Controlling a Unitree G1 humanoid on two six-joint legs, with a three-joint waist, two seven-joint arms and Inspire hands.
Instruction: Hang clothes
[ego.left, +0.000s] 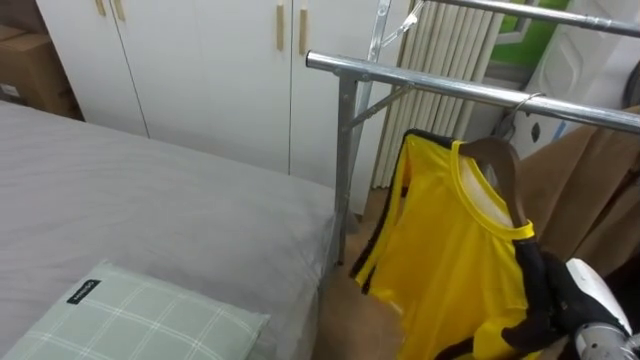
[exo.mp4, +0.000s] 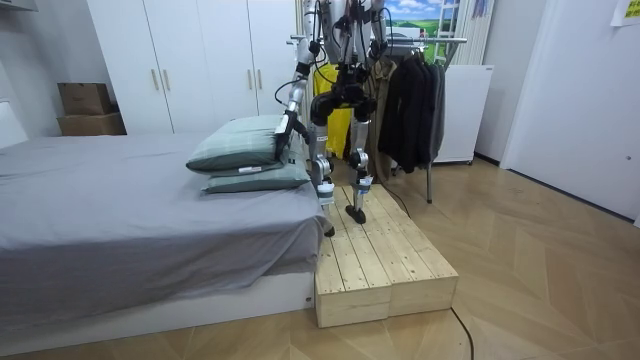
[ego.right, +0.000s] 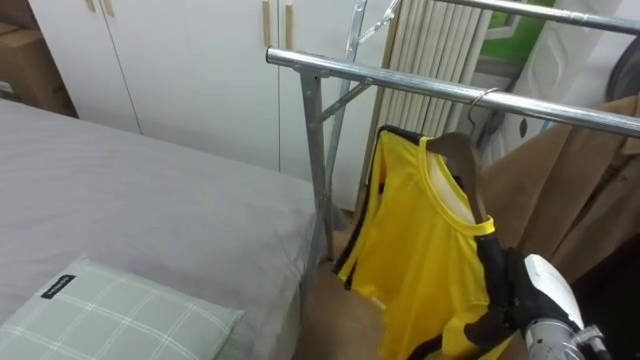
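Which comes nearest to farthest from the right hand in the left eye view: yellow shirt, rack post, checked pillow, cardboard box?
From the right hand:
1. Yellow shirt, right beside it, on the right.
2. Rack post, centre.
3. Checked pillow, lower left.
4. Cardboard box, far upper left.

Right arm comes in from the lower right, forearm angled up and inward. A white shell covers the wrist end, and the dark right hand (ego.left: 548, 295) lies beyond it, pointing forward and to the left. Its grip can't be read.

Room view: the robot stands upright on both feet, one slightly ahead of the other, torso turned away from the camera. Left arm hangs at its side on the room view's left, elbow a little bent. Left hand (exo.mp4: 283, 132) sits low, by the checked pillows on the bed, wide open.
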